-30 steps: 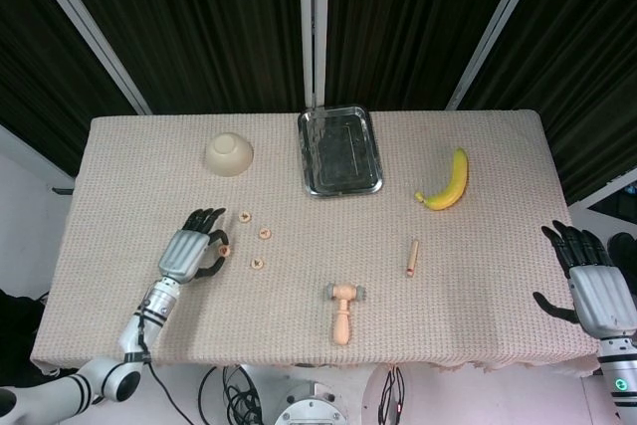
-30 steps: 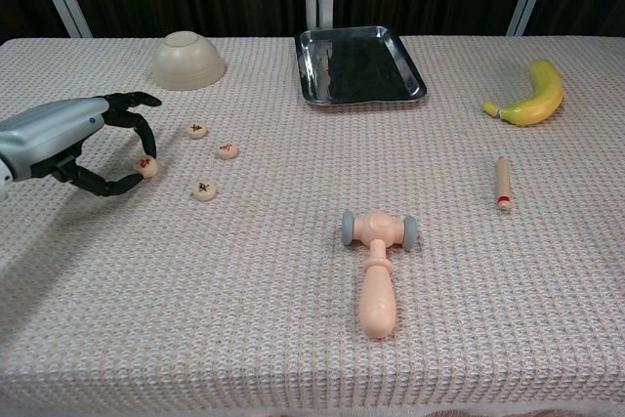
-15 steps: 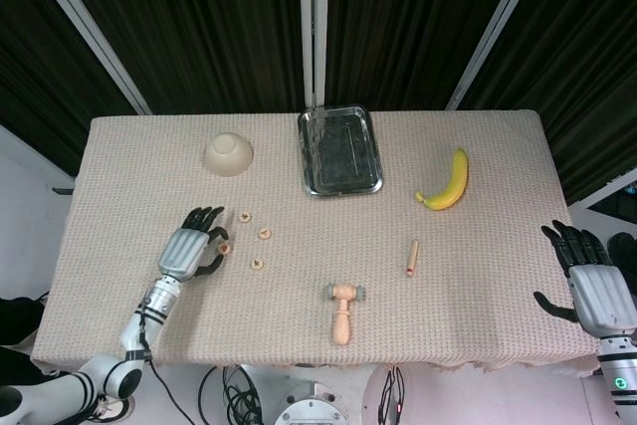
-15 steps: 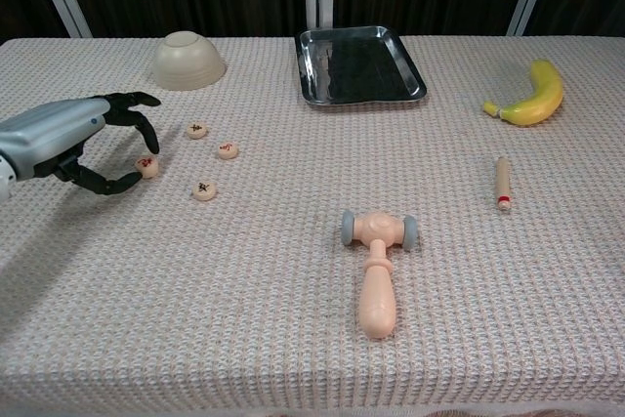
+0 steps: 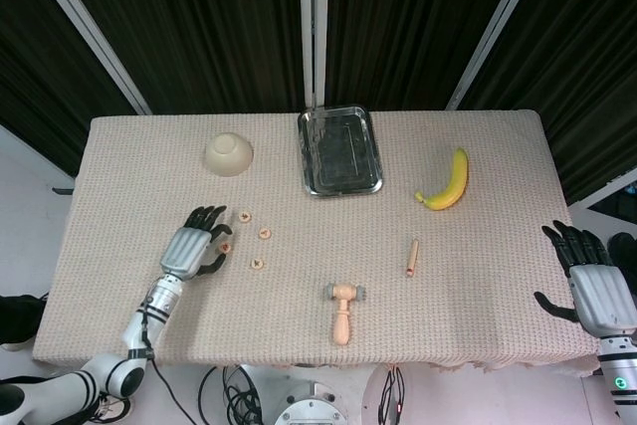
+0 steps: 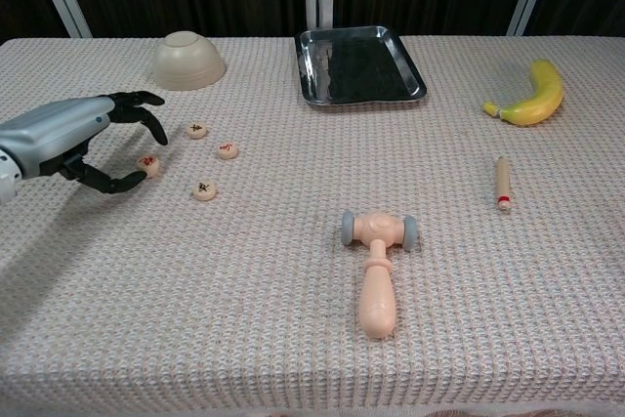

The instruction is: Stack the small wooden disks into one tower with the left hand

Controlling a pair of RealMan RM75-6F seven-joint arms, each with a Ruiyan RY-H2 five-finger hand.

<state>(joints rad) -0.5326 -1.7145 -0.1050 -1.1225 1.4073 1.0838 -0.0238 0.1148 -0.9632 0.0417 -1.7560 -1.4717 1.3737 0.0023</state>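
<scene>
Small wooden disks lay in a loose cluster on the table's left side; one touched the left hand's thumb tip, fingers arched apart above it. The right hand sat spread at the table's right edge.

left hand: low over the table's left part, dark fingers spread and curved toward a small wooden disk at its fingertips; whether it touches the disk cannot be told
other disks: three lie flat and apart just right of the hand
right hand: off the table's right edge, fingers apart, holding nothing
bowl: upside down, behind the disks
steel tray: centre rear
banana: right rear
toy hammer: near front edge
wooden peg: right of centre
table: covered in beige woven cloth
</scene>
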